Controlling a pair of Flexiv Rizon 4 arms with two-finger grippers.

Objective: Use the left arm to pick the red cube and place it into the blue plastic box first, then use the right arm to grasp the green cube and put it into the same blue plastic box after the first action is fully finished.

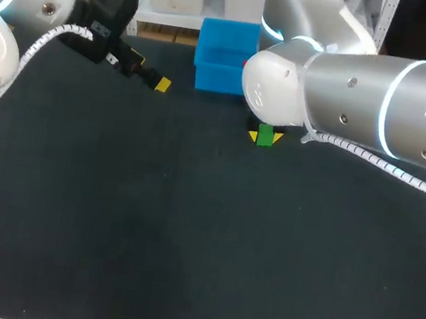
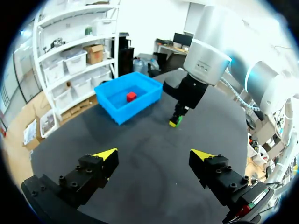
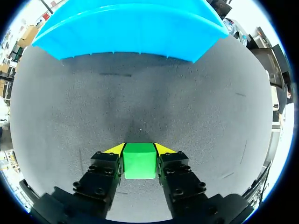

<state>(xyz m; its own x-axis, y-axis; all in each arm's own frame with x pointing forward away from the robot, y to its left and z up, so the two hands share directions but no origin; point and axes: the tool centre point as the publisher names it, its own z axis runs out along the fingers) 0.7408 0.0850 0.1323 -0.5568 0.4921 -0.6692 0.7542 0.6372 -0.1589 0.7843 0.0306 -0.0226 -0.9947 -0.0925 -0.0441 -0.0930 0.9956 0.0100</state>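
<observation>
The red cube [image 2: 131, 96] lies inside the blue plastic box [image 2: 119, 114] (near its middle). The right gripper [image 3: 140, 149] is clamped on the green cube [image 3: 139, 163], a yellow tip against each side, near the box. The left gripper [image 2: 154, 155] hangs spread wide, holding nothing, above the dark table [image 1: 182, 244]

The dark counter [image 1: 142, 238] has a matte, finely speckled top. The blue plastic box [image 1: 220, 75] stands on it by the far edge, at about 12 o'clock. The green cube [image 1: 265, 136] rests on the surface near the box, at its 5 o'clock.
</observation>
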